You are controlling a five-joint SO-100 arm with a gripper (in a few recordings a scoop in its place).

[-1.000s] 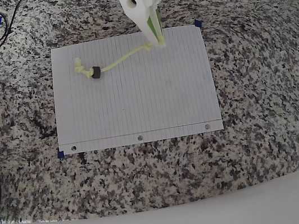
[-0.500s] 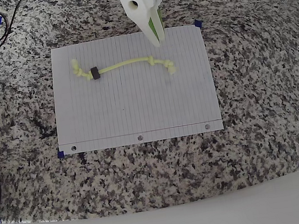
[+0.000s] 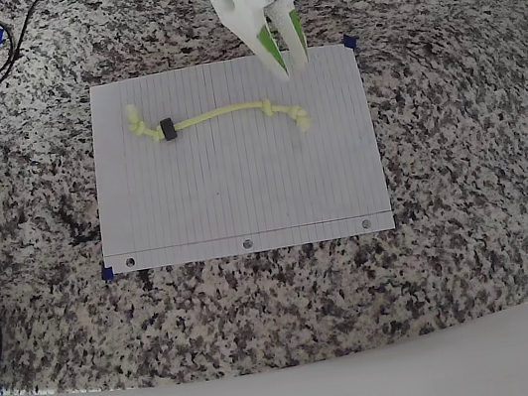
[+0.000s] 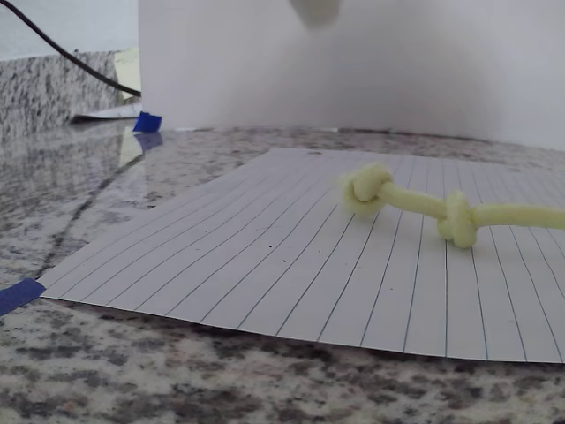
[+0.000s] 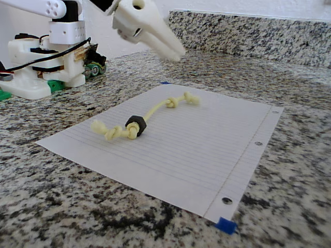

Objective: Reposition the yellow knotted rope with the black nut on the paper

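1. One yellow knotted rope [image 3: 221, 115] is lying across the upper half of the paper [image 3: 243, 191] in the overhead view, running left to right in a shallow arc, both ends resting on the sheet.
2. Its black nut [image 3: 169, 130] is sitting on the cord near the left end in that view, just inside the left-hand knots.
3. Two knots are showing close together at the right end; the wrist view is looking at them low across the lined sheet, with the rope [image 4: 415, 205] lying flat on the paper [image 4: 265, 283].
4. The gripper [image 3: 291, 65] is hanging over the paper's top edge in the overhead view, its white and green fingers spread a little apart, holding nothing and staying clear of the rope's right end just below it.
5. The fixed view is showing the gripper [image 5: 176, 53] raised above the sheet, apart from the rope [image 5: 150, 114] and the nut [image 5: 135, 125].
6. The paper is lying flat on the speckled granite surface [image 3: 471, 175], its three punched holes running along the bottom edge in the overhead view.
7. Small blue tape pieces [image 3: 350, 42] are marking the surface at the paper's corners.
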